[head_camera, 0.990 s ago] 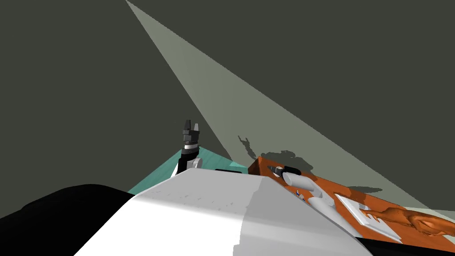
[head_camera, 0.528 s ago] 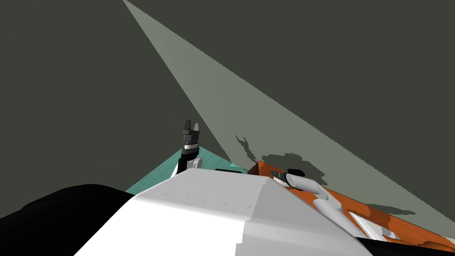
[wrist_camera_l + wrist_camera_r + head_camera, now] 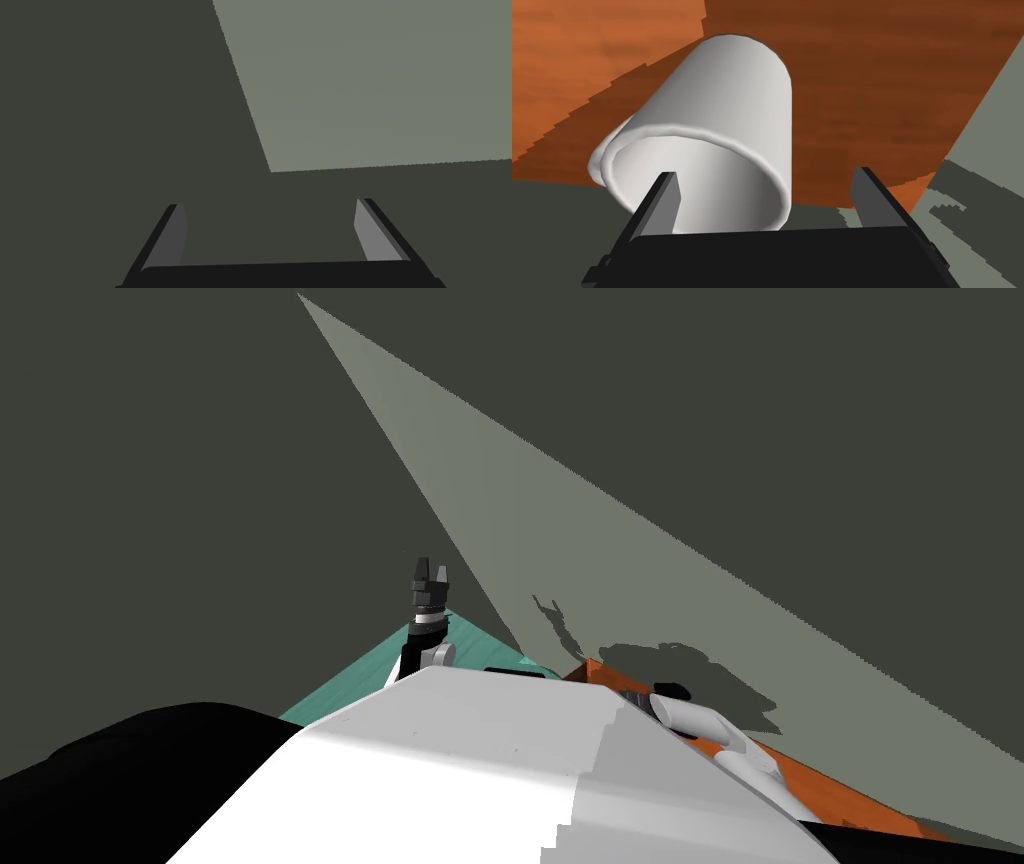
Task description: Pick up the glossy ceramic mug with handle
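A plain white mug (image 3: 727, 115) stands on a brown wooden table top (image 3: 872, 75), its open mouth turned toward my right hand. A small bulge at its rim, beside one finger, may be the handle. My right gripper (image 3: 764, 172) is open at the mug's mouth. One finger (image 3: 664, 200) is inside the mouth and the other finger (image 3: 869, 197) is outside, with the mug's wall between them. In the head view my right forearm (image 3: 695, 718) reaches over the orange-brown table (image 3: 800, 778). My left gripper (image 3: 430, 573) is raised in front of me, open (image 3: 267, 205) and empty.
The table's edge runs close below the mug, with grey-green floor (image 3: 977, 165) beyond it. A teal floor patch (image 3: 370, 673) lies by my left arm. Dark grey floor lies ahead.
In the head view the table has slid toward the right corner. A white tray and an orange figure on it have left the picture. The right forearm sits lower; the left arm is still.
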Robot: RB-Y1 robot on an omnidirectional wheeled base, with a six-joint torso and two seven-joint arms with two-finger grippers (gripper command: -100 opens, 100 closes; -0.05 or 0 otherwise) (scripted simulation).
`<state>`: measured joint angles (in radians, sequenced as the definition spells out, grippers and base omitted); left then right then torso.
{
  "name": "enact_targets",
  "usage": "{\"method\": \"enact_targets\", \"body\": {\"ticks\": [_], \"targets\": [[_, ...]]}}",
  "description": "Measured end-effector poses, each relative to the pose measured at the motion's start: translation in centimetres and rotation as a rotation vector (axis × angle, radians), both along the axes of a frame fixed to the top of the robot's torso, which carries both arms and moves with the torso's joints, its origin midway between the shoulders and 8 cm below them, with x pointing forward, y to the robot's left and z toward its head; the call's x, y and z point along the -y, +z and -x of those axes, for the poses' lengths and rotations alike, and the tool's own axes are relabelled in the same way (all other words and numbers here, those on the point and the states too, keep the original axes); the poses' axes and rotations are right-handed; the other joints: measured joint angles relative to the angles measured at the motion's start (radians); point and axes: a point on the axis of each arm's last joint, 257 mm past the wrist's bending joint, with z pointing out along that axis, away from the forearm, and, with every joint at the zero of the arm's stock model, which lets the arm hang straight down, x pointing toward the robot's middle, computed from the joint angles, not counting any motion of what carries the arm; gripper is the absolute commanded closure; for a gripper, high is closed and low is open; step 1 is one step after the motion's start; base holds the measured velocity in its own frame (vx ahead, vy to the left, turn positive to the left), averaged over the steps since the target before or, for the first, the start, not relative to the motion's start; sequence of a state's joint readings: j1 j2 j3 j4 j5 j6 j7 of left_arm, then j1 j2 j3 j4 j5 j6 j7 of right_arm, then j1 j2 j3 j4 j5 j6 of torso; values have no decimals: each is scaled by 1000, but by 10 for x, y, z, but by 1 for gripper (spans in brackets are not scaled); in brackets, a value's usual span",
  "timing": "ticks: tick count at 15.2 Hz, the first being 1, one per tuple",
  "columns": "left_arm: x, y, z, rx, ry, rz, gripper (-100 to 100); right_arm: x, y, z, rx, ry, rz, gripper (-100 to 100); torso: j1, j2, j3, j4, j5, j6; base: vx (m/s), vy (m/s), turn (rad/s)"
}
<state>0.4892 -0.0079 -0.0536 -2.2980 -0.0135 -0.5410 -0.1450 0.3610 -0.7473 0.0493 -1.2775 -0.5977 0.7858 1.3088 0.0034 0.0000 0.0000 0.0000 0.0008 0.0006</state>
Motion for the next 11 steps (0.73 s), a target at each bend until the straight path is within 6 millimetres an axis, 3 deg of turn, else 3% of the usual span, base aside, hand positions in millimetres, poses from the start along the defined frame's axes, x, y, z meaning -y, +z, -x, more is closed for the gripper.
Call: {"method": "enact_targets", "body": {"ticks": [4,5,8,11], "targets": [[0,0,0,0,0,0,0,6,3,-6,47,-53,15,-100,-1,0,0,0,0,0,-1,3,-7],[0,0,0,0,0,0,0,6,3,-6,53,-71,13,-100,-2,0,0,0,0,0,-9,25,299],[0,0,0,0,0,0,0,25,-4,22,19,-82,71,-100,0,0,0,0,0,0,-6,33,173],[0,0,0,0,0,0,0,36,-5,21,57,-104,102,-100,-2,0,0,0,0,0,1,6,-13]]}}
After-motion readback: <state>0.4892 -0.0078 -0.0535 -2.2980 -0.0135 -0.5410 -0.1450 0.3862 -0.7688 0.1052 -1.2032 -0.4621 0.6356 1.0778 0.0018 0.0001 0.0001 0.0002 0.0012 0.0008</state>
